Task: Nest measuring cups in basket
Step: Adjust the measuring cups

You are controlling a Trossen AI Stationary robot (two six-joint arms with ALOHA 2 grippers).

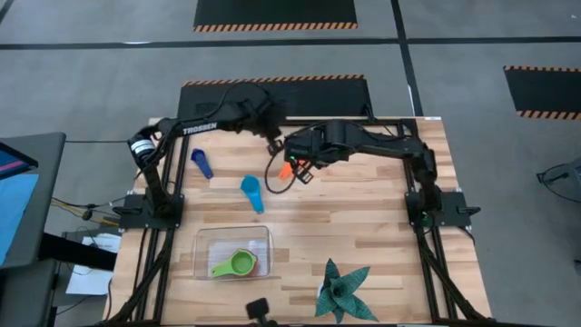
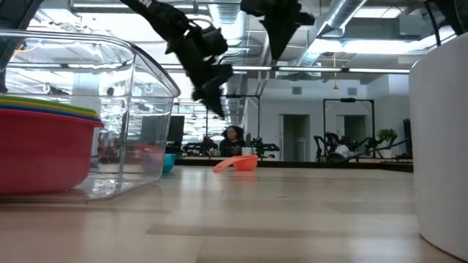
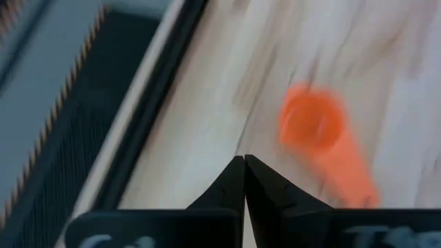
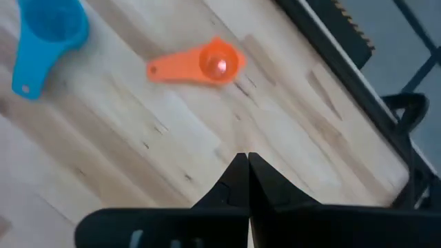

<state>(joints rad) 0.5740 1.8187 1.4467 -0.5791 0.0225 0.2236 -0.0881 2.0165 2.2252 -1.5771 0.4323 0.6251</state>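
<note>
The orange measuring cup (image 1: 286, 169) lies on the table near the far middle, open side up, also in the low view (image 2: 238, 162). My left gripper (image 1: 272, 143) hovers shut just beyond it; its wrist view shows the orange cup (image 3: 313, 124) ahead of the shut tips (image 3: 244, 165). My right gripper (image 1: 304, 173) hangs shut high above the cup, which lies ahead in its wrist view (image 4: 217, 62). The light blue cup (image 1: 252, 193) and dark blue cup (image 1: 201, 163) lie on the wood. The clear basket (image 1: 204, 238) holds a nested stack with green on top (image 1: 241, 263) and red at the bottom (image 2: 44, 153).
A dark green spiky plant (image 1: 343, 291) stands near the near edge, right of the basket; its white pot (image 2: 439, 146) fills the right of the low view. The black frame rail (image 4: 331, 48) runs along the table's far edge. Bare wood lies between the basket and the cups.
</note>
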